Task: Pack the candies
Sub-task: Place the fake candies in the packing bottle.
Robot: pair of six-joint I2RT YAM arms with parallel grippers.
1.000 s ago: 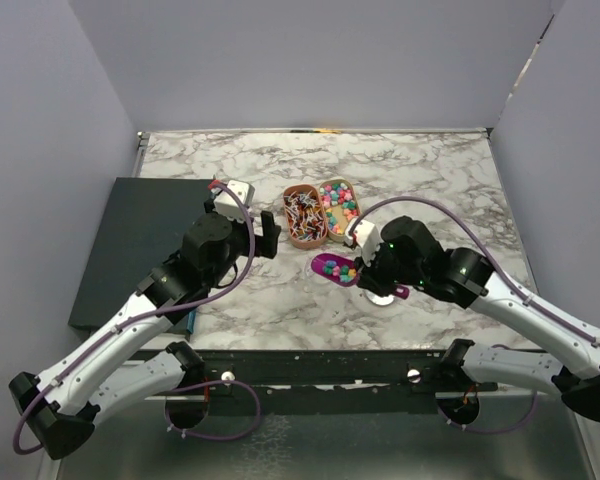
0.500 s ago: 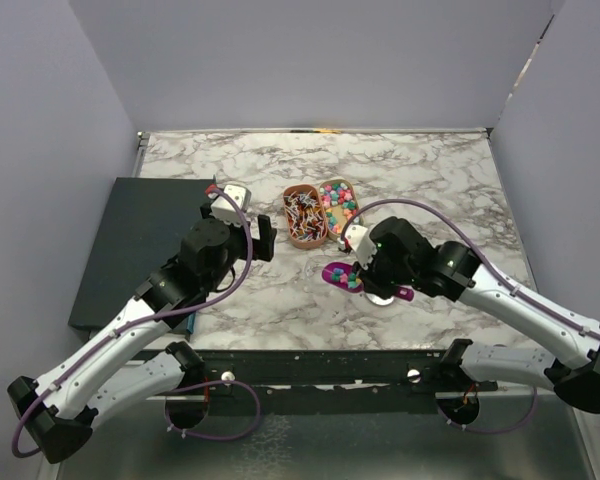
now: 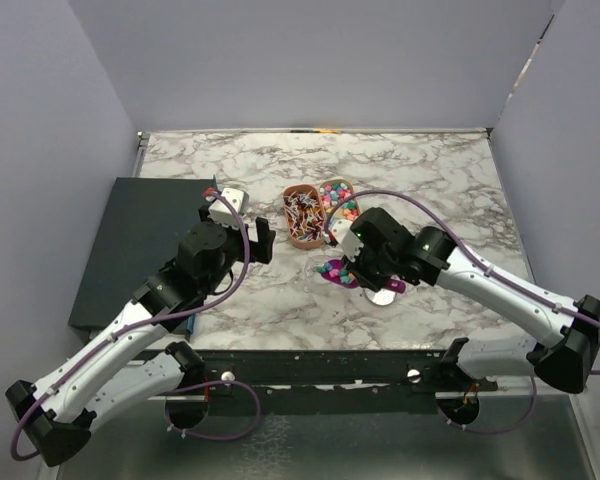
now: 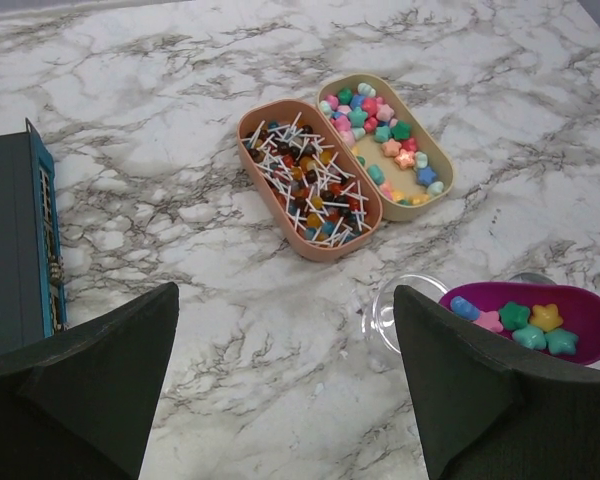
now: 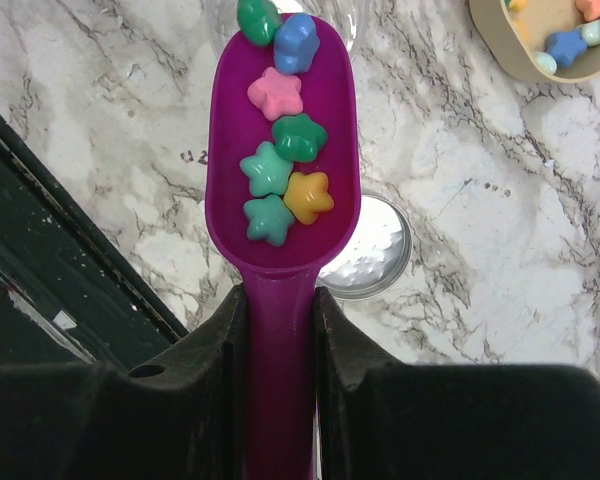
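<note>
My right gripper (image 5: 278, 300) is shut on the handle of a purple scoop (image 5: 280, 150), which carries several star-shaped candies (image 5: 285, 190) in pink, green, teal, yellow and blue. The scoop's tip hangs over the mouth of a clear jar (image 5: 355, 20), also seen in the left wrist view as the jar (image 4: 392, 312) just left of the scoop (image 4: 580, 315). A beige tray (image 4: 450, 180) holds more candies (image 4: 375, 120). From above, the scoop (image 3: 332, 270) sits in front of the trays, with the right gripper (image 3: 352, 270) to its right. My left gripper (image 4: 285, 295) stands open and empty above bare marble, left of the jar.
An orange tray (image 3: 303, 216) of stick sweets lies beside the beige tray (image 3: 340, 198). A round silver lid (image 5: 375, 250) lies flat under the scoop's handle. A dark flat case (image 3: 140, 240) covers the table's left side, close to the left gripper (image 3: 263, 238).
The right arm has swung left and forward, bringing the loaded scoop's tip over the jar. The left gripper has hardly moved, still open.
</note>
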